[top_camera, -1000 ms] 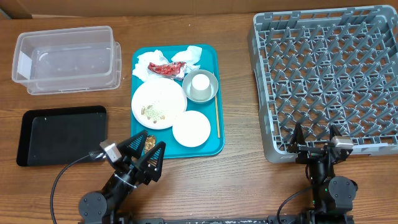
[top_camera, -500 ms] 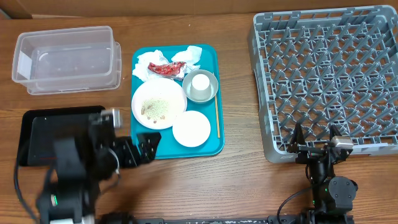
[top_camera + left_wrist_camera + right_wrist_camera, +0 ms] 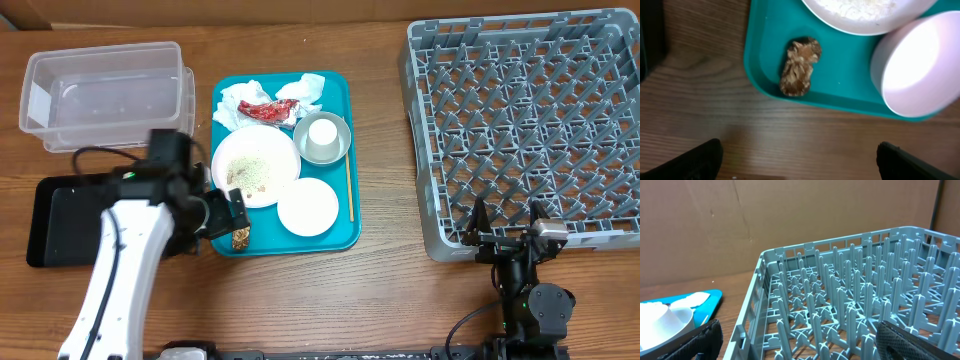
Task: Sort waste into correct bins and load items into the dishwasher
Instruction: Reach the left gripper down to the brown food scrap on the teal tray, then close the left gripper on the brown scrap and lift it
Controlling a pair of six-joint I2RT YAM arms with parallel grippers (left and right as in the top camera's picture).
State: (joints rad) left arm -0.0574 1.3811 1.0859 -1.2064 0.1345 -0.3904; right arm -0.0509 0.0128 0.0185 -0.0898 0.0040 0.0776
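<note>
My left gripper (image 3: 230, 214) hangs open over the teal tray's (image 3: 340, 236) front left corner, above the table wood in the left wrist view (image 3: 800, 165). The small brown food lump (image 3: 241, 238) (image 3: 800, 66) lies just beyond its fingertips, untouched. On the tray are the white plate (image 3: 255, 165) with crumbs, the pinkish dish (image 3: 308, 206) (image 3: 920, 65), the grey-rimmed bowl (image 3: 340, 128) holding the white cup (image 3: 322, 135), the wooden stick (image 3: 349, 190), white napkins (image 3: 240, 96) and the red wrapper (image 3: 266, 111). My right gripper (image 3: 507, 224) (image 3: 800, 345) stands open and empty at the grey rack's (image 3: 530, 120) (image 3: 855, 305) front edge.
The clear tub (image 3: 108, 95) stands at the back left. In front of it lies the black tray (image 3: 65, 215), partly covered by my left arm. A brown cardboard wall (image 3: 740, 225) rises behind the table.
My left arm has come down lower, and its gripper has moved back over the teal tray's corner near the brown lump. The right arm has not moved.
</note>
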